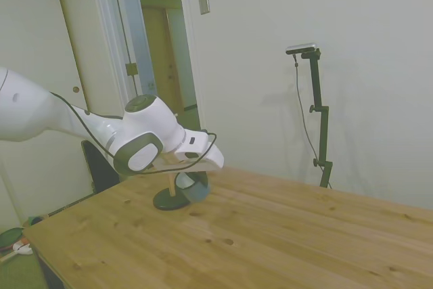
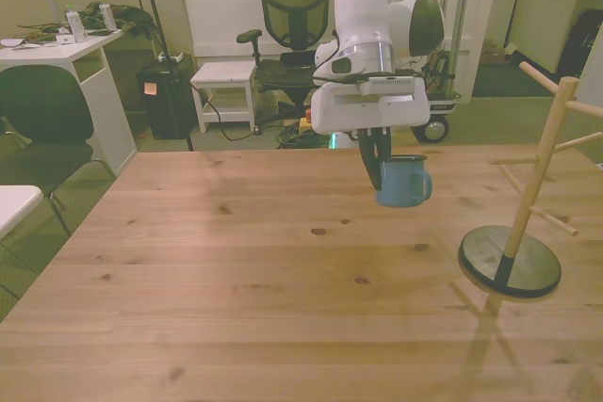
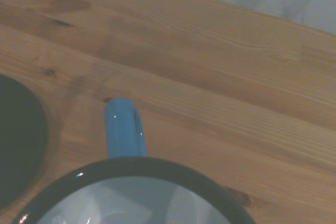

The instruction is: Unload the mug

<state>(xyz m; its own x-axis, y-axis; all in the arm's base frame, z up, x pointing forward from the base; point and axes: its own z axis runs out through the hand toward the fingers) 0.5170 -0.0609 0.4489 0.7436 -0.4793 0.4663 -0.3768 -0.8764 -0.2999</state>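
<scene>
The mug [image 2: 403, 183] is teal-blue and tilted, with its handle pointing to the front view's right. My gripper [image 2: 377, 174] reaches down from above, and its dark fingers [image 2: 373, 150] are shut on the mug's wall on the side away from the handle. The mug is low over the wooden table [image 2: 236, 270]; whether it touches the wood I cannot tell. From the side view the mug [image 1: 198, 187] is partly hidden under the white hand of the gripper [image 1: 193, 179]. The wrist view shows the mug's dark rim [image 3: 131, 165], pale inside and blue handle [image 3: 124, 127].
A wooden peg stand [image 2: 541, 167] with a dark round base [image 2: 509, 265] stands at the front view's right, close to the mug. Its base [image 1: 172, 199] sits just behind the gripper in the side view and also shows as the dark base [image 3: 18, 140] in the wrist view.
</scene>
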